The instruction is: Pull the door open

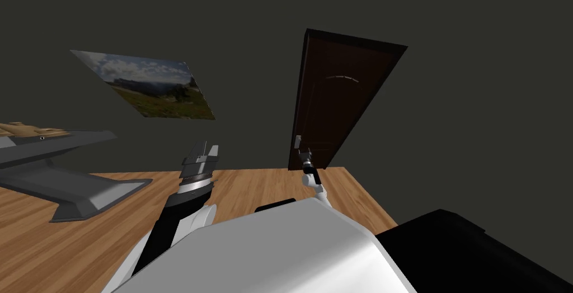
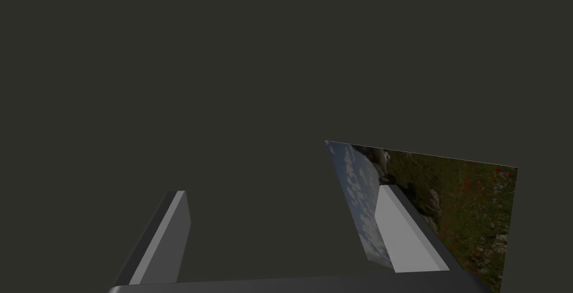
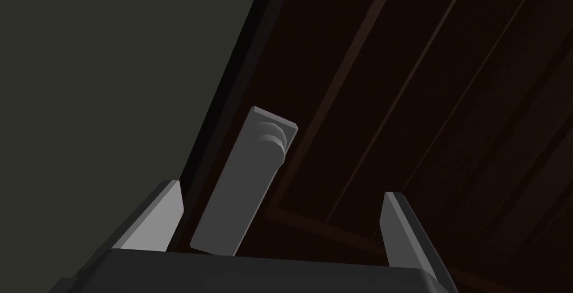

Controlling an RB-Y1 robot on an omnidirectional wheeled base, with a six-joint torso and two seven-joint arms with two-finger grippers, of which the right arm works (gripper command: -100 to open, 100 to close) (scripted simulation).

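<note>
The left end effector [image 1: 205, 150] is raised beside the chest, well apart from the door, its fingers spread and holding nothing. It plays no part here, though it could be in the way if the door swings wide toward me.

Further right, the pale grey lever handle [image 3: 242, 194] sits low on the near edge of the dark brown door [image 1: 341, 94], just beside the jamb. The right end effector [image 3: 280, 190] is reached out to it with its fingers spread. The lever lies between them but off centre, close to the finger on the jamb side and well clear of the other. Neither finger seems to be touching it yet.

That offset is the first risk. If the fingers close from here, the near one would likely meet the lever first and nudge it sideways, giving a skewed pinch. That finger could also catch on the door's edge or the jamb. The lever looks smooth, so a straight pull on a weak grip could slide off its free end (which points back toward the hand).

The door appears shut in its frame, so I judge that pulling before the lever is turned would only strain the wrist against the latch. My own body stands close on the wooden floor [image 1: 252, 186], and a door coming inward may strike it.
</note>
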